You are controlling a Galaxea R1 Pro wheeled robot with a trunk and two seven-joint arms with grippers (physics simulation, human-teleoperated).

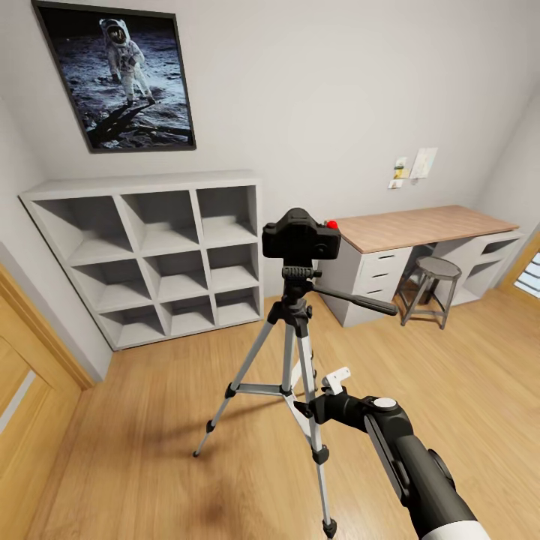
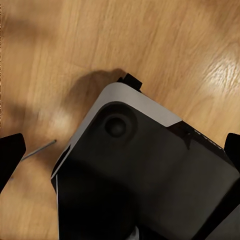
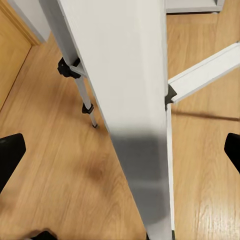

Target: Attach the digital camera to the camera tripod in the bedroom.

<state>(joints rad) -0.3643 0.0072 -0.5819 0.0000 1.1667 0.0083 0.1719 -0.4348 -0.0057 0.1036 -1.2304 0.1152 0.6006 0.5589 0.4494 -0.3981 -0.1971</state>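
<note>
At frame centre, the camera (image 1: pixel 301 236) sits level on the tripod (image 1: pixel 289 352) head, apparently attached. The right gripper (image 1: pixel 335 382), jaws apart and empty, hangs beside a leg; any withdrawal should avoid the legs. The left gripper (image 2: pixel 120 150) is also spread, holding nothing.

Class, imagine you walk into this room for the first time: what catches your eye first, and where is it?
First, the digital camera perched on the camera tripod mid-floor, in front of the cube shelf. Then the astronaut poster on the wall above that shelf. The right tool sits low, close to a tripod leg.
</note>
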